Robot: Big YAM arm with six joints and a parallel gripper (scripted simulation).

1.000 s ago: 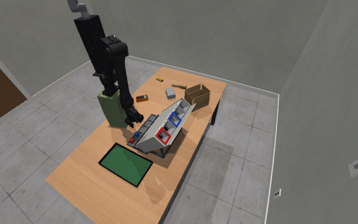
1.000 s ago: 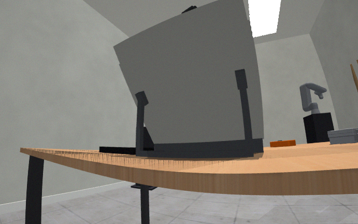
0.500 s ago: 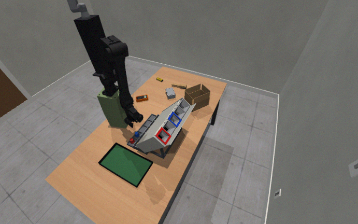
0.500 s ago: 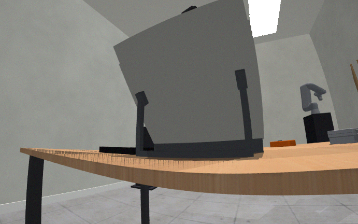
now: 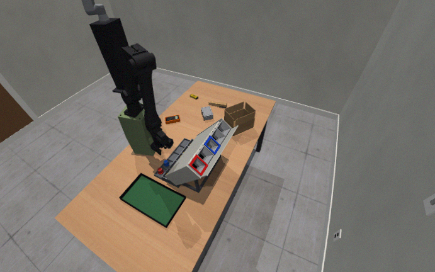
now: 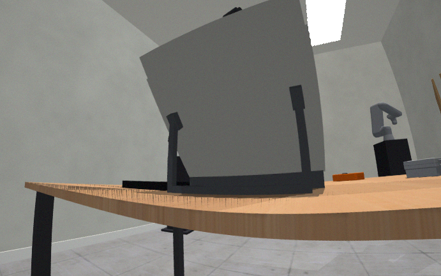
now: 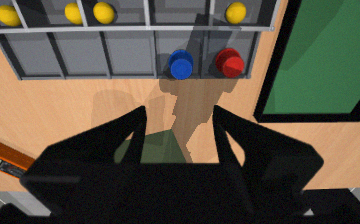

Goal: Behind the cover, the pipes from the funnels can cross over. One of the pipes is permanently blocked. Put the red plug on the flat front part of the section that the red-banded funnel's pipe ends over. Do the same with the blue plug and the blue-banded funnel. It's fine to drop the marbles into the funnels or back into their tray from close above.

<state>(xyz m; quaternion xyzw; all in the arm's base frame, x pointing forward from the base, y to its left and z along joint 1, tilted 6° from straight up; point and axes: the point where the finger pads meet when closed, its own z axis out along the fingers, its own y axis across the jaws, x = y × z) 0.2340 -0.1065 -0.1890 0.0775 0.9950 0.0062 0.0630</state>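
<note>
In the wrist view the blue plug [image 7: 181,63] and the red plug [image 7: 229,62] stand on the flat front parts of the two rightmost sections of the grey tray [image 7: 131,47]. Yellow marbles [image 7: 104,12] lie in the back parts of several sections. My gripper [image 7: 179,111] is open and empty, above the wooden table just in front of the plugs. In the top view the gripper [image 5: 160,145] hangs beside the sloped grey cover [image 5: 191,153], which carries a red-banded funnel [image 5: 197,164] and a blue-banded funnel [image 5: 212,144]. The blue plug [image 5: 166,163] and the red plug [image 5: 160,170] show there too.
A green mat with a black frame [image 5: 152,199] lies to the right of the tray. An orange meter [image 5: 172,118], a grey case [image 5: 206,113] and a cardboard box [image 5: 240,116] sit further back. The arm's green base [image 5: 136,133] stands beside the tray.
</note>
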